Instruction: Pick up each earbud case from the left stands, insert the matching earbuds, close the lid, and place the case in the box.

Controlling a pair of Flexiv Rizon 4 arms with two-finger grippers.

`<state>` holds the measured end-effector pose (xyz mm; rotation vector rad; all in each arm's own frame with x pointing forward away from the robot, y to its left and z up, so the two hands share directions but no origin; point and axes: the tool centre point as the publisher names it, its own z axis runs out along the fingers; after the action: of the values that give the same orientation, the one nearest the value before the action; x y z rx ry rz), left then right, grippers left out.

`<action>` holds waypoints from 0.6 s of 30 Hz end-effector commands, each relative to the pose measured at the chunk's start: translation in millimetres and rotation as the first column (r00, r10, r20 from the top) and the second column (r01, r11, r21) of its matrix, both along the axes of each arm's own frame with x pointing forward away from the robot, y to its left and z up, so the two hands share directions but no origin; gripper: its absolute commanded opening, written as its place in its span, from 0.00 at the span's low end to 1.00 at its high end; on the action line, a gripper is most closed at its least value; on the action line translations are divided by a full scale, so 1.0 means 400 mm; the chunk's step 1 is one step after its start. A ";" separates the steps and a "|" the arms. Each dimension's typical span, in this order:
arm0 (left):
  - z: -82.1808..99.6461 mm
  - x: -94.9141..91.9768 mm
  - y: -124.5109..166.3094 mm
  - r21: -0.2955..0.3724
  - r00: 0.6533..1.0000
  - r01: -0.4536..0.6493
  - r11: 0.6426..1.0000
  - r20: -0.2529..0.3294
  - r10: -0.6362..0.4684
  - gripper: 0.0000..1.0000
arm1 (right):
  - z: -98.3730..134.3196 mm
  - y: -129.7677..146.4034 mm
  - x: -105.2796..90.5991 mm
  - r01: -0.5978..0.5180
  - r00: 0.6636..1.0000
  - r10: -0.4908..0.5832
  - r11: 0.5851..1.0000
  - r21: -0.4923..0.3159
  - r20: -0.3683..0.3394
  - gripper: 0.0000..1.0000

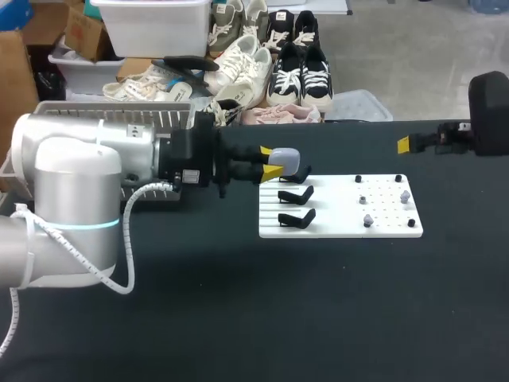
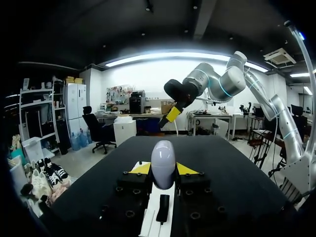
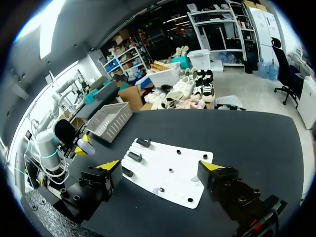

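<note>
— So, where does the earbud case (image 1: pixel 289 161) lie?
— Between the two yellow tips of the left gripper (image 2: pixel 163 168). Both fingers press on it, one from each side, so the gripper is clamped on the case. It is over the rear left corner of the white board (image 1: pixel 342 224), just behind the black stands (image 1: pixel 297 195). It hangs clear and touches nothing under it.
— And which way does it point?
— Its long axis runs along the fingers. The rounded end goes out past the tips, toward the right side of the table (image 1: pixel 238 318).
— What about the right gripper (image 3: pixel 161 165)?
— Its fingers stand wide apart with nothing between them. It is at the right edge of the table, well apart from the case.
— And the grey box (image 3: pixel 109 120)?
— At the left end, behind the left arm.
</note>
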<state>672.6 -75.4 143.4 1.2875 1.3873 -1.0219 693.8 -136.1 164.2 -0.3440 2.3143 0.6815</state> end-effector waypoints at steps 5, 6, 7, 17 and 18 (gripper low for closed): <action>-0.020 -0.039 0.021 -0.070 1.000 0.003 0.998 0.003 -0.003 0.00 | 0.036 0.072 -0.095 -0.041 0.999 0.042 0.998 -0.044 0.029 1.00; -0.020 -0.040 0.021 -0.076 1.000 0.007 0.997 0.002 -0.007 0.00 | 0.042 0.082 -0.105 -0.050 0.998 0.051 0.998 -0.042 0.033 1.00; -0.021 -0.040 0.021 -0.081 1.000 0.014 0.997 0.004 -0.013 0.00 | 0.047 0.092 -0.114 -0.061 0.997 0.062 0.997 -0.042 0.035 1.00; -0.029 -0.039 0.007 -0.089 0.998 0.062 0.994 0.013 -0.061 0.00 | 0.061 0.184 -0.170 -0.163 0.986 0.164 0.985 -0.052 0.036 1.00; -0.029 -0.041 0.005 -0.089 0.998 0.066 0.994 0.016 -0.065 0.00 | 0.061 0.191 -0.173 -0.169 0.985 0.171 0.984 -0.051 0.035 1.00</action>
<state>651.6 -70.8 134.7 1.2704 1.2906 -1.0972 627.2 -65.5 185.8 -0.5817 2.2765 0.7078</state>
